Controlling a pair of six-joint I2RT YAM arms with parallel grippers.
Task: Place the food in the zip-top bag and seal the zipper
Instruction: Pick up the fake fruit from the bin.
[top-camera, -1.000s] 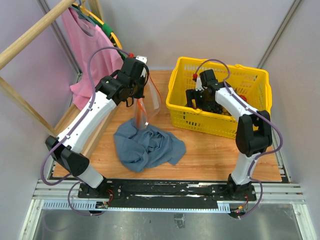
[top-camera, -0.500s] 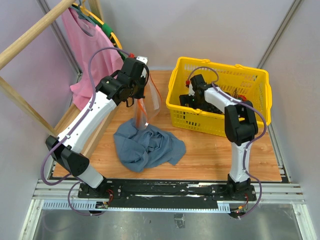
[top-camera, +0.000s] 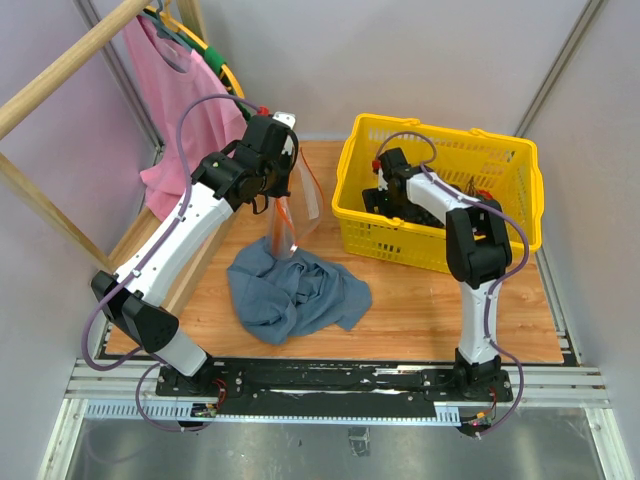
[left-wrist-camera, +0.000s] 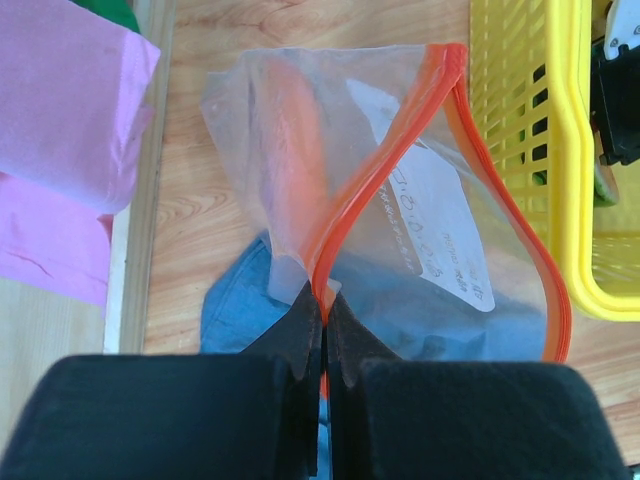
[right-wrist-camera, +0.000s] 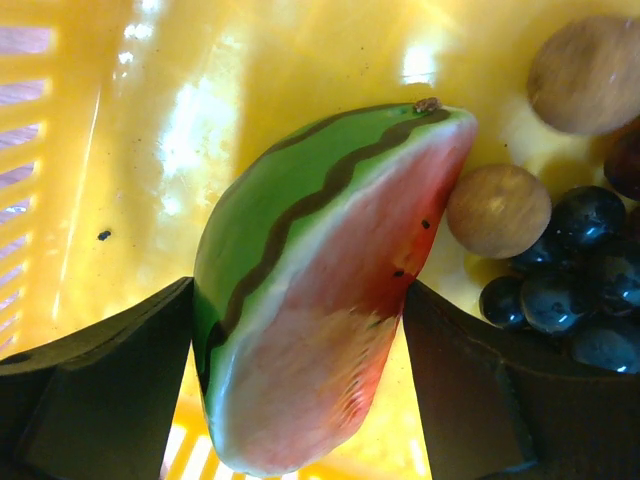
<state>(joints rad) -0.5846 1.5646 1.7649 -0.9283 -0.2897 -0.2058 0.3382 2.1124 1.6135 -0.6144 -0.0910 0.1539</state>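
Note:
The clear zip-top bag (top-camera: 300, 205) hangs in the air over the table from my left gripper (top-camera: 283, 190). In the left wrist view that gripper (left-wrist-camera: 325, 300) is shut on the bag's orange-red zipper (left-wrist-camera: 385, 175). The mouth gapes open to the right, and the white label (left-wrist-camera: 435, 230) shows. My right gripper (top-camera: 385, 195) is down inside the yellow basket (top-camera: 346, 190). In the right wrist view it (right-wrist-camera: 298, 300) grips the orange-red fruit wedge (right-wrist-camera: 320, 290) with green rind, one finger on each side. Dark purple grapes (right-wrist-camera: 570, 290) lie just right of the wedge.
A blue-grey cloth (top-camera: 295, 290) lies crumpled on the table under the bag. Two brownish round fruits (right-wrist-camera: 498, 210) sit on the basket floor (right-wrist-camera: 250, 70) beside the grapes. A pink garment (top-camera: 175, 90) hangs on a wooden rack at the far left.
My right gripper has moved down inside the basket, toward its floor. The left arm and the bag have not moved.

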